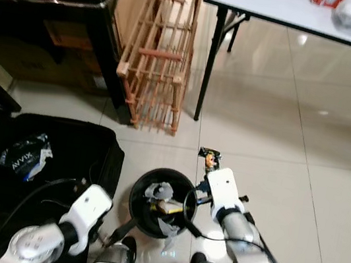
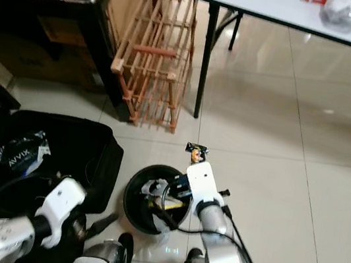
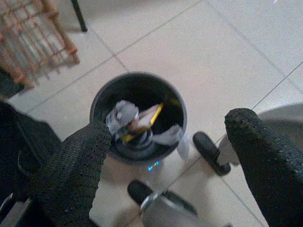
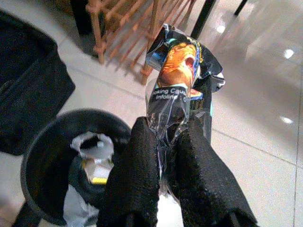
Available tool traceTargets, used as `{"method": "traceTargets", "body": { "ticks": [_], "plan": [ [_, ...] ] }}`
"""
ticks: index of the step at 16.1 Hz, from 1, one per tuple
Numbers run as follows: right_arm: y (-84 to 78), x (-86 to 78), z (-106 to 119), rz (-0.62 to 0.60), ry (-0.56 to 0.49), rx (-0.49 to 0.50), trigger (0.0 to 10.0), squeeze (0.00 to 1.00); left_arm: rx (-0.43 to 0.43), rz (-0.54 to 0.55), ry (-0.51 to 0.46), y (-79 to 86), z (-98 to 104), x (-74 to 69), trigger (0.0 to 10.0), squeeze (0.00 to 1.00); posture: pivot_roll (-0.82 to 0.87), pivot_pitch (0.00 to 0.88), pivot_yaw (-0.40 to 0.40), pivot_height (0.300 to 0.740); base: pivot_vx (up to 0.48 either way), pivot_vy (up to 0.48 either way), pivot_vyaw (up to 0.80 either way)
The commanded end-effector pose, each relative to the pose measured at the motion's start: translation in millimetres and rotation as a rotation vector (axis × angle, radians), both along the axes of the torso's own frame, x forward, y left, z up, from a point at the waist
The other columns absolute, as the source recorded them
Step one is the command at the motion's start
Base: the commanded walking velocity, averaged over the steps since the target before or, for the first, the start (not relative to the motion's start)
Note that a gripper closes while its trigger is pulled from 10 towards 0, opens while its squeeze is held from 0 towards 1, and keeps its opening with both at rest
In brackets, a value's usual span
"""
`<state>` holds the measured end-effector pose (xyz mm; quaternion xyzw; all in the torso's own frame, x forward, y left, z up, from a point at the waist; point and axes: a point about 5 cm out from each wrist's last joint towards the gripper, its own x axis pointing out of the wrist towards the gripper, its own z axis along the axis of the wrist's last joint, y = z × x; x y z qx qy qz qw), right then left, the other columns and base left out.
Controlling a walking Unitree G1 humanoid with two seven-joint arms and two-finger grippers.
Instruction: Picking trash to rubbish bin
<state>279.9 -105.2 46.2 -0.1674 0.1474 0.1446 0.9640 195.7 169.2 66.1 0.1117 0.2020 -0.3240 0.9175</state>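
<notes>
A round black rubbish bin stands on the tiled floor between my feet, with crumpled paper and a yellow scrap inside. My right gripper is shut on a crumpled cigarette pack wrapped in clear film, held just beyond the bin's right rim. In the right wrist view the two black fingers pinch the pack's lower end, with the bin below and to one side. My left gripper hangs open above the bin's near left side, with nothing between its fingers.
A black bag with a white wrapper lies on the floor at left. A wooden rack leans behind the bin. A white table with black legs stands at back right. Bare tiles stretch to the right.
</notes>
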Motion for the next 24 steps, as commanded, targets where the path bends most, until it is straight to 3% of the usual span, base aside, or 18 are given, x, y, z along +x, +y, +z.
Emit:
{"method": "traceTargets", "body": {
  "ticks": [1, 8, 19, 24],
  "plan": [
    [2.0, -8.0, -16.2, 0.018, 0.078, -0.022, 10.0, 0.0, -0.008, -0.004, 0.022, 0.6, -0.8, -5.0, 10.0, 0.0, 0.19, 0.361, 0.07, 0.74, 0.0, 0.0, 0.0],
    [15.5, -5.2, -45.1, 0.069, 0.258, -0.034, 10.0, 0.0, -0.024, -0.08, 0.064, -4.8, 7.2, -16.5, 10.0, 0.0, 0.2, 0.374, 0.069, 0.74, 0.0, 0.0, 0.0],
    [26.7, -16.1, -64.4, 0.122, 0.303, -0.067, 10.0, 0.0, -0.023, -0.206, 0.153, -17.5, 5.4, -32.5, 10.0, 0.0, 0.22, 0.409, 0.079, 0.74, 0.0, 0.0, 0.0],
    [29.1, -19.0, -68.0, 0.162, 0.3, -0.104, 10.0, 0.0, -0.023, -0.27, 0.252, -10.6, -0.2, -43.9, 10.0, 0.0, 0.22, 0.413, 0.07, 0.74, 0.0, 0.0, 0.0]
  ]
}}
